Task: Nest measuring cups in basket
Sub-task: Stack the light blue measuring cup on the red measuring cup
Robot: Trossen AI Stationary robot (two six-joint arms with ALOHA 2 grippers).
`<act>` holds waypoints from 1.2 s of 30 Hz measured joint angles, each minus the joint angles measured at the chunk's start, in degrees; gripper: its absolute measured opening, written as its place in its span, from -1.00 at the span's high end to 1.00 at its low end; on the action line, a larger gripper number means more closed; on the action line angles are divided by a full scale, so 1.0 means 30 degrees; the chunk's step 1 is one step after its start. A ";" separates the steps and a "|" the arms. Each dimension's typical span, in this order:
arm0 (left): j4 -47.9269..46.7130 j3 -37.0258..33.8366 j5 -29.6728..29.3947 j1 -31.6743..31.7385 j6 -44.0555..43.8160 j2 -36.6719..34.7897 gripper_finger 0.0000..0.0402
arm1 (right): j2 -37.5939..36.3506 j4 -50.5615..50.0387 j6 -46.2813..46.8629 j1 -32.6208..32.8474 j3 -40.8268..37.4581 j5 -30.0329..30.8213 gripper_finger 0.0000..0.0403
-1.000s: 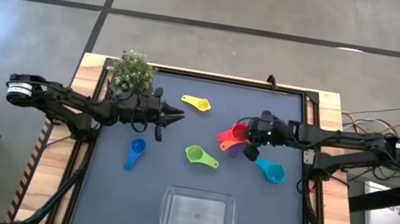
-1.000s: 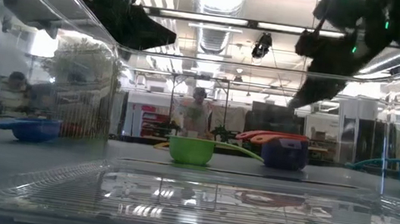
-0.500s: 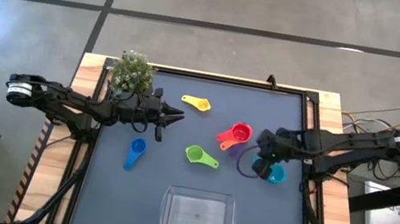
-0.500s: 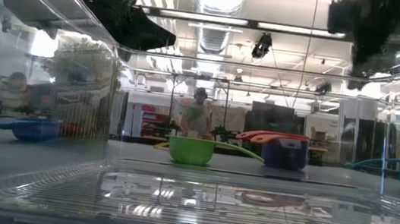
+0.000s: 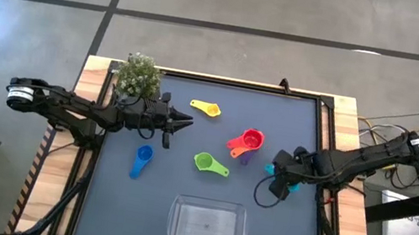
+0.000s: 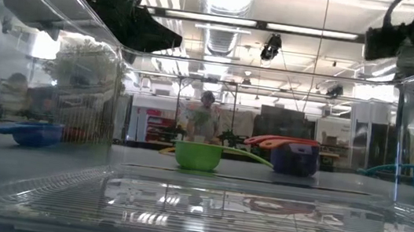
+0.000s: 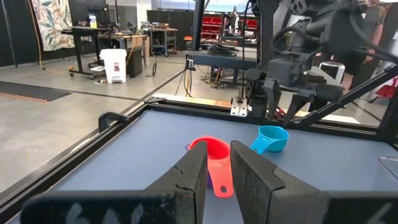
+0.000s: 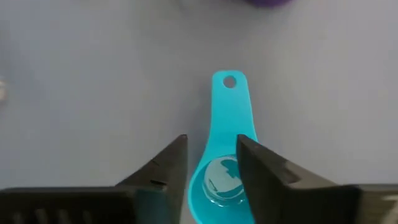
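Note:
The teal cup (image 8: 227, 118) lies on its base on the table. My right gripper (image 8: 212, 163) hangs above it, open and pointing down, with one finger on either side of where the handle meets the bowl. It touches nothing. From above, the gripper (image 5: 280, 181) covers most of that cup. The red cup (image 5: 250, 140), purple cup (image 5: 243, 159), green cup (image 5: 206, 163), yellow cup (image 5: 205, 108) and blue cup (image 5: 142, 157) rest on the table. The clear basket (image 5: 207, 224) stands at the near edge. My left gripper (image 5: 183, 120) waits, shut, near the plant.
A small potted plant (image 5: 139, 76) stands at the far left corner, beside the left arm. An orange handle (image 5: 233, 147) shows by the red cup. A raised black rim (image 5: 321, 136) runs round the table. Bare mat lies between the green cup and the basket.
My right gripper has moved from beside the red and purple cups toward the table's right and near edges, and now hangs over the teal cup. The cups and the basket have stayed where they were.

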 joint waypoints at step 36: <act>-0.0015 0.0000 0.0000 0.0000 0.0000 0.0000 0.73 | 0.0029 0.4014 0.0624 -0.1362 -0.4820 0.0749 -0.45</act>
